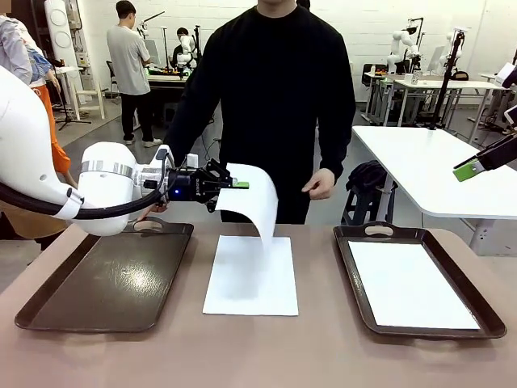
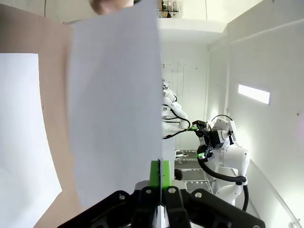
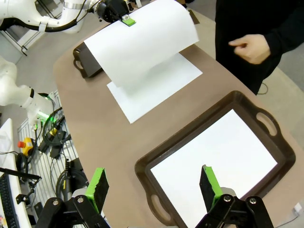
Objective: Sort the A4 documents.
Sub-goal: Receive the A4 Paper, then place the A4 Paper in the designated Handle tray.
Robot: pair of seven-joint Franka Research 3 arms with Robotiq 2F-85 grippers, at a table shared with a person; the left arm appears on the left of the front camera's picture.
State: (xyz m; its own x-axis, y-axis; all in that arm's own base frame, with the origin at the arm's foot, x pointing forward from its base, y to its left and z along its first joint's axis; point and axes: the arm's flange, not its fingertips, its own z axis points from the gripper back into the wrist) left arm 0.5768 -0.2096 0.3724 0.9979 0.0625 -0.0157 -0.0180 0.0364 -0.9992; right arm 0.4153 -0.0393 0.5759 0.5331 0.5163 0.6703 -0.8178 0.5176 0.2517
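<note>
Though one aloft between left fingers (image 1: pixel 241 185), three A4 documents (image 1: pixel 257 204) (image 1: pixel 250 276) (image 1: pixel 412 284), two trays (image 1: pixel 105 279) (image 1: pixel 352 275).

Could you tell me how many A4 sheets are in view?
3: a curled sheet in the left gripper; a flat sheet on the table, in the middle; a third sheet in the right tray. Others may hide beneath the flat ones.
</note>
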